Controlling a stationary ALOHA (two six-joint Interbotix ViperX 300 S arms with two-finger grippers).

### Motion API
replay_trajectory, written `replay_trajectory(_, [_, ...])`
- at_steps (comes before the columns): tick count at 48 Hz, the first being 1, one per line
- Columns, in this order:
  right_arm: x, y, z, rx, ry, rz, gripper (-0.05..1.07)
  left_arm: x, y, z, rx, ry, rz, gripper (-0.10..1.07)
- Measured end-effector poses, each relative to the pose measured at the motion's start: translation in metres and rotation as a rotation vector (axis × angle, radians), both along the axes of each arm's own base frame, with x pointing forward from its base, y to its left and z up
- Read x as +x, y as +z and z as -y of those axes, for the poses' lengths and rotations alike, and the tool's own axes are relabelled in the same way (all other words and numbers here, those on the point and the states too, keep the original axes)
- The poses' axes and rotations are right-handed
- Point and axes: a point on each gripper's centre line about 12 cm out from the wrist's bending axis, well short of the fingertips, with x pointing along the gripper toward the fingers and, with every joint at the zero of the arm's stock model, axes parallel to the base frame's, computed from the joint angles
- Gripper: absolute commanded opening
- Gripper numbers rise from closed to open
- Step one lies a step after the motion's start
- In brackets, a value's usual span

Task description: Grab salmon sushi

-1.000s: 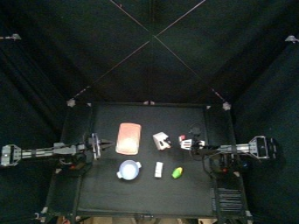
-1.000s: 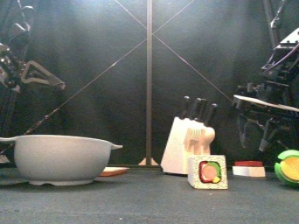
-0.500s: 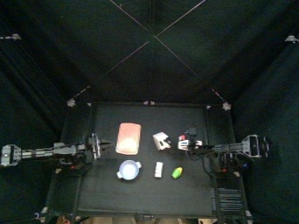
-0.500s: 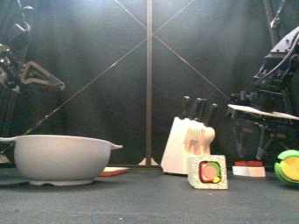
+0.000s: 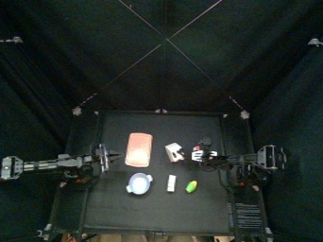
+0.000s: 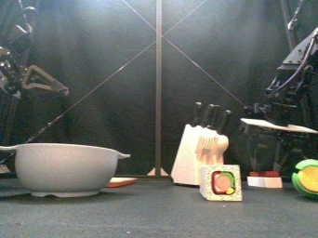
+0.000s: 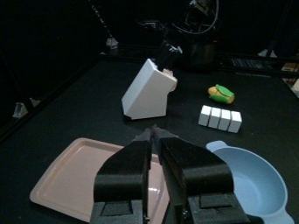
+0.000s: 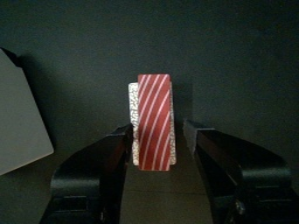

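Observation:
The salmon sushi (image 8: 156, 118) is a small red-striped block with a white side. It lies on the black table between my right gripper's (image 8: 158, 131) two jaws, which stand open on either side of it. In the front view the sushi (image 6: 263, 178) sits low at the right, under the right gripper (image 6: 269, 156). In the top view the sushi (image 5: 199, 153) lies just right of the knife block, with the right gripper (image 5: 210, 158) at it. My left gripper (image 7: 156, 144) is shut and empty, resting over the table's left side (image 5: 98, 163).
A white knife block (image 5: 175, 151) stands left of the sushi. A big pink slab (image 5: 139, 149) lies further left. A pale bowl (image 5: 140, 183), a white roll piece (image 5: 172, 182) and a green piece (image 5: 191, 186) lie nearer the front edge.
My right arm has moved in to the left and lower, bringing its open jaws around the salmon sushi. The left arm has not moved.

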Motion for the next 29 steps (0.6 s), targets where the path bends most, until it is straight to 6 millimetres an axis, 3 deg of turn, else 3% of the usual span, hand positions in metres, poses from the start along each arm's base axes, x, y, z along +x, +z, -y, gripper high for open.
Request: replay_trajectory(29, [-0.0003, -0.0057, 0.0022, 0.011, -0.014, -0.018, 0.83, -0.0002, -0.0006, 0.0000, -0.002, 0.001, -0.001, 0.54])
